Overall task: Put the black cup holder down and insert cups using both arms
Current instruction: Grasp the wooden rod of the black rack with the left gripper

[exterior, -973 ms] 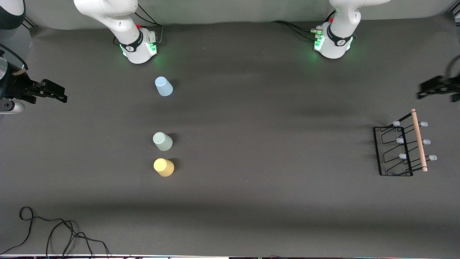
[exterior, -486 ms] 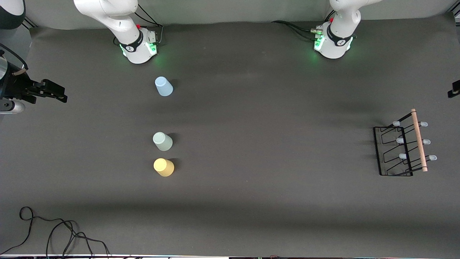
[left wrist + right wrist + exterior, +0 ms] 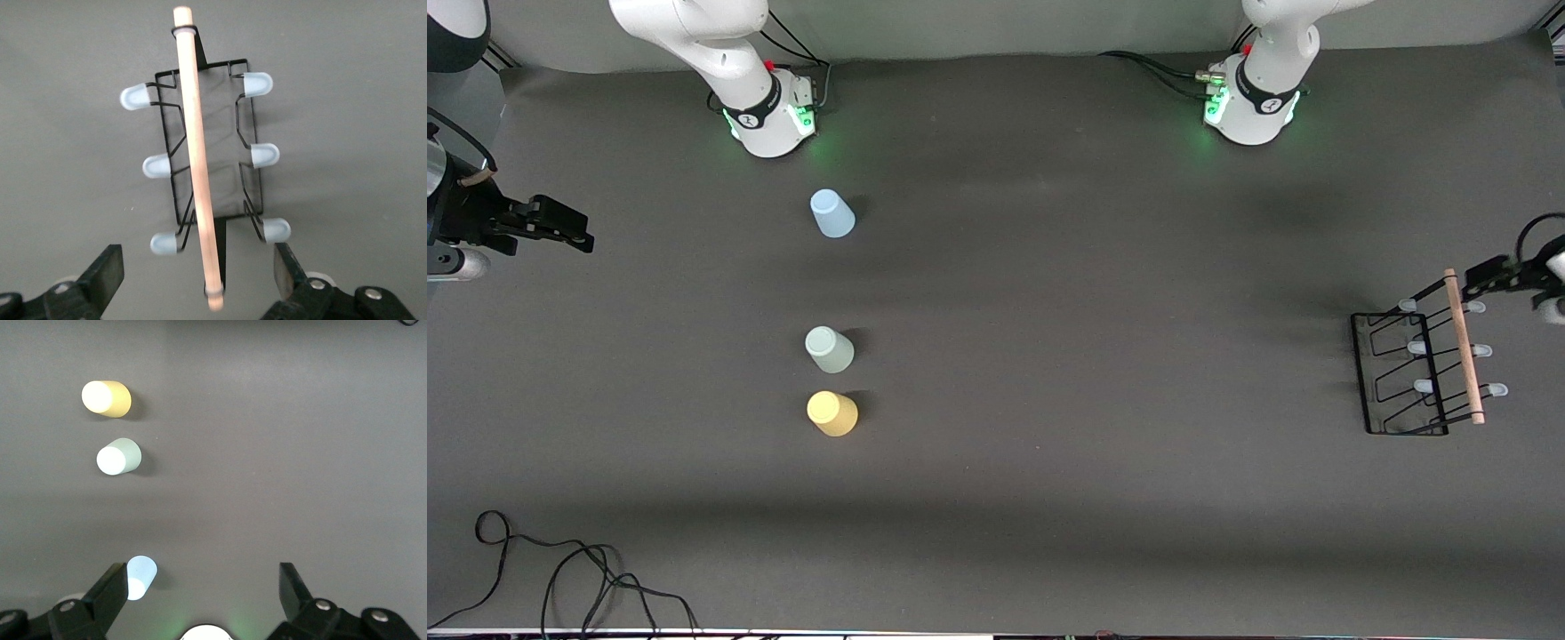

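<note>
Surface: dark grey mat (image 3: 1049,498) covered the table; a loose black cable (image 3: 560,569) lay at the corner nearest the front cam, right arm's end.

Rack posn: you had the black cup holder (image 3: 1400,373) standing on the mat at the left arm's end, well apart from all cups, base down, prongs unloaded.

Rack axis: its wooden rod handle (image 3: 195,153) ran roughly front-to-back on the table, one end toward the robot bases, the other toward the front cam.

Left gripper: left gripper (image 3: 200,280) hung over the rod's base-side end, fingers spread wide, nothing between them. In the left wrist view the rod passed between the two fingers (image 3: 107,267), so the closing direction looked square to the rod.

Key relation: you needed only a downward approach, plus, by my judgement, a shift along the rod toward its middle for a balanced lift. Left arm was the nearer arm by far.

Right gripper: right gripper (image 3: 560,231) waited high above the mat at the right arm's end, fingers apart, empty.

Cups: light blue cup (image 3: 832,214), mint cup (image 3: 830,348) and yellow cup (image 3: 832,413) stood mouth-down in a line, blue closest to the right arm's base, yellow nearest the front cam, mint just beside yellow.

Task state: nothing placed yet, as judged.
</note>
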Controlling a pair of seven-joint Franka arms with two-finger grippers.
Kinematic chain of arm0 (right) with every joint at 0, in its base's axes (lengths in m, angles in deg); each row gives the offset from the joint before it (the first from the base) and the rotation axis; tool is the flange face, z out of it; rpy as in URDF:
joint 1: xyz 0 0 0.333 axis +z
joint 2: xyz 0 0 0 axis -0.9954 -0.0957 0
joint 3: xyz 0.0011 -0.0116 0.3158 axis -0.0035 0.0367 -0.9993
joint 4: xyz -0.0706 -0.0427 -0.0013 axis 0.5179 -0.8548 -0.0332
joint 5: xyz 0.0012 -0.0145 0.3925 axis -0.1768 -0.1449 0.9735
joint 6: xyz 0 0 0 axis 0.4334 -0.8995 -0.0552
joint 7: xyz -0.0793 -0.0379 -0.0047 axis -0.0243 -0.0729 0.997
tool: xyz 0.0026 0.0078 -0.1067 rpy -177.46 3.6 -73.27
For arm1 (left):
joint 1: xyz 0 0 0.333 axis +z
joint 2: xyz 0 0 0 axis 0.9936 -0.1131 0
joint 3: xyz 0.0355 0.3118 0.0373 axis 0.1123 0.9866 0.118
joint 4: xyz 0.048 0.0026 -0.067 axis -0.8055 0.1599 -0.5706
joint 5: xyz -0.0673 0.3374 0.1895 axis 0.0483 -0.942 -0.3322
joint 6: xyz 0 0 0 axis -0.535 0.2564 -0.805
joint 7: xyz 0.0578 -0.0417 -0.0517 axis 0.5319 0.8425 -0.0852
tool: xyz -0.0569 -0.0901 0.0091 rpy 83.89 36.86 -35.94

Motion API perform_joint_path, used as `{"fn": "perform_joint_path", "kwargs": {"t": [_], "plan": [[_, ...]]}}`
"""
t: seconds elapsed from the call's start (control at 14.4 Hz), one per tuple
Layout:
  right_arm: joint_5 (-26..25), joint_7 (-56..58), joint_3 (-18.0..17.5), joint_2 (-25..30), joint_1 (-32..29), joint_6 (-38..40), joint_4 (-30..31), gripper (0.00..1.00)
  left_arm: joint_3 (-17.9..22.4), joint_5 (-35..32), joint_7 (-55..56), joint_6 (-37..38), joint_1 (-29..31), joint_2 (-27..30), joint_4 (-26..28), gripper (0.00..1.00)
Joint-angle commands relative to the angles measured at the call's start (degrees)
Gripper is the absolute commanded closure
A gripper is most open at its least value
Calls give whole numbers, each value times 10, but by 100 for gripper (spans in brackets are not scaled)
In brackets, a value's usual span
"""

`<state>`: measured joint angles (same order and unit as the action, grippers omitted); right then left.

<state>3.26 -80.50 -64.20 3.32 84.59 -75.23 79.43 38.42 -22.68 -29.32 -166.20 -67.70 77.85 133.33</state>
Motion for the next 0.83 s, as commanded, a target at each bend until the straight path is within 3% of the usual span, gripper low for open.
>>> {"fn": "perform_joint_path", "kwargs": {"t": [0.0,0.28,0.35,0.56,0.63,0.76], "plan": [[-2,-1,-4,12,-3,3,9,0,3,-3,-7,-63,-16,-17,38,0],[-2,-1,-4,12,-2,3,9,0,3,-3,-9,-80,-16,-43,37,2],[-1,0,-4,11,-2,3,9,0,3,-3,-9,-81,-15,-44,35,14],[-2,-1,-4,12,-2,3,9,0,3,-3,-9,-79,-16,-45,32,82],[-2,-1,-4,11,-2,3,9,0,3,-3,-9,-75,-16,-45,30,97],[-2,0,-4,12,-3,3,10,0,3,-3,-6,-70,-16,-43,22,100]]}}
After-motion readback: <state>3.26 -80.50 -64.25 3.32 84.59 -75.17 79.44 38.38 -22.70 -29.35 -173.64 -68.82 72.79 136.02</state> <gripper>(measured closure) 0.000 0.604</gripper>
